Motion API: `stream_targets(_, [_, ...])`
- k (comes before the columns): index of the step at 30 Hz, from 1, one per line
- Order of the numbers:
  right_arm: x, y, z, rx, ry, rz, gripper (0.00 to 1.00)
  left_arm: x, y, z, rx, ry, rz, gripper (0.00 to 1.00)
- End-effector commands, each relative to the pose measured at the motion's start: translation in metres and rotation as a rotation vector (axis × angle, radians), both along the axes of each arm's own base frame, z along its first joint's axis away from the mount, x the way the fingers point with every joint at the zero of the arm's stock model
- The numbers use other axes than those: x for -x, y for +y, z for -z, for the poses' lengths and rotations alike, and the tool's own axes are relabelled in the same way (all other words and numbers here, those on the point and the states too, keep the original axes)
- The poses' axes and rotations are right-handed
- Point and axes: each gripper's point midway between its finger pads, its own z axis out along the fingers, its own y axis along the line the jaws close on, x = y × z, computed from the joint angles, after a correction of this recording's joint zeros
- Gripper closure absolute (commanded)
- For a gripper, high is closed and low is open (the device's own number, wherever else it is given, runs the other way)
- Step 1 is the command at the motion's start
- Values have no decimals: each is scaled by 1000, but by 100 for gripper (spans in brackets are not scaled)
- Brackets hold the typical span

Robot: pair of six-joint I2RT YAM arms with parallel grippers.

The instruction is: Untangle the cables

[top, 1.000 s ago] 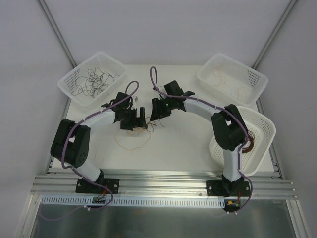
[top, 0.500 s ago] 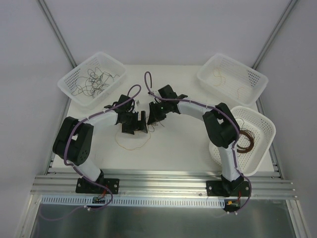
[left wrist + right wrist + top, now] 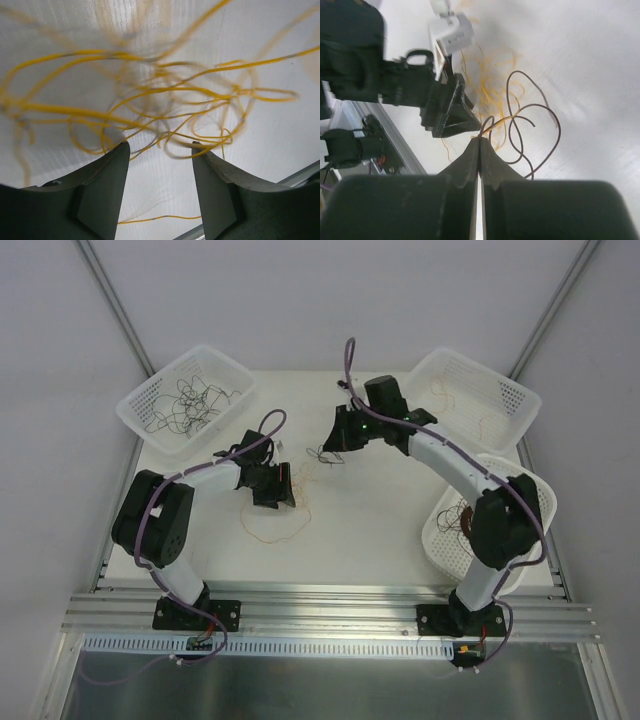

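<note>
Right under the left tool (image 3: 272,487) (image 3: 160,150), sprawled on the white surface (image 3: 380,530): yellow tangle (image 3: 285,515) (image 3: 160,90) of cables, loops going every which way, one big loose loop trailing out on the near side of that tool. Fingers (image 3: 107,180) roughly halfway apart, tips down by the strands, nothing clearly pinched between them, just a couple of blurry strands crossing past the tips.

Up and to the right of the left tool, a little apart from it: right tool (image 3: 337,437) (image 3: 480,137), jaws squeezed fully together, gripping a brown strand (image 3: 325,453) (image 3: 540,106) right at the tips. Curls out beyond them in a few open loops, with a yellow strand or two running alongside. Can't tell if those are pinched too.

Off to the left of the left tool and further back: left basket (image 3: 135,405) with a mess of dark strands (image 3: 190,400) in it. Way over to the right of the left tool: back basket (image 3: 520,390) and near basket (image 3: 540,500), both white.
</note>
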Motion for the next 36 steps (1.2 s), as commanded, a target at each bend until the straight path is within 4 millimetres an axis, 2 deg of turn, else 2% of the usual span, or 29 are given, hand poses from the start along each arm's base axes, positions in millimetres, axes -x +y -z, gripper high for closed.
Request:
stream_targets(1, [-4, -33, -59, -38, -120, 62, 99, 21, 16, 34, -103, 97, -5, 46])
stream_targets(3, [-10, -54, -75, -45, -143, 111, 99, 21, 17, 36, -105, 105, -8, 49])
stream_targets(4, [-10, -63, -93, -59, -175, 132, 99, 22, 17, 37, -106, 110, -11, 51])
stream_targets(5, [-15, -76, -100, -64, -186, 162, 99, 23, 17, 38, -107, 115, -10, 52])
stream_targets(8, [-13, -100, -131, -106, -226, 201, 99, 25, 18, 42, -110, 128, -12, 56])
stream_targets(10, [-8, -111, -155, -146, -259, 210, 99, 27, 18, 44, -113, 139, -14, 66])
stream_targets(12, [0, -114, -168, -157, -271, 201, 99, 28, 19, 47, -115, 149, -18, 75])
stream_targets(13, [6, -113, -174, -164, -282, 181, 99, 29, 19, 47, -113, 153, -21, 88])
stream_targets(14, [8, -114, -181, -169, -296, 175, 99, 29, 19, 47, -114, 154, -21, 94])
stream_targets(15, [13, -116, -181, -164, -284, 178, 99, 28, 20, 48, -115, 158, -31, 99])
stream_targets(19, [14, -136, -184, -95, -337, 226, 99, 25, 33, 46, -121, 157, -80, 100])
stream_targets(21, [22, -143, -192, -89, -356, 232, 99, 22, 43, 40, -112, 147, -120, 100])
stream_targets(22, [24, -145, -195, -87, -364, 234, 99, 19, 56, 40, -107, 156, -175, 100])
stream_targets(24, [36, -159, -212, -66, -438, 256, 99, 12, 71, 28, -17, 161, -280, 100])
stream_targets(29, [36, -180, -217, -26, -483, 339, 99, 1, 83, 11, -46, 82, -313, 100])
stream_targets(30, [37, -180, -217, -29, -480, 345, 99, 0, 82, 7, -40, 72, -307, 100])
stream_targets(34, [43, -161, -209, -116, -417, 284, 99, -9, 77, -20, -3, -21, -288, 99])
stream_targets(35, [42, -158, -198, -120, -389, 277, 99, -12, 76, -32, 4, -63, -277, 99])
stream_targets(36, [40, -155, -195, -127, -390, 272, 99, -14, 76, -38, -1, -92, -263, 98])
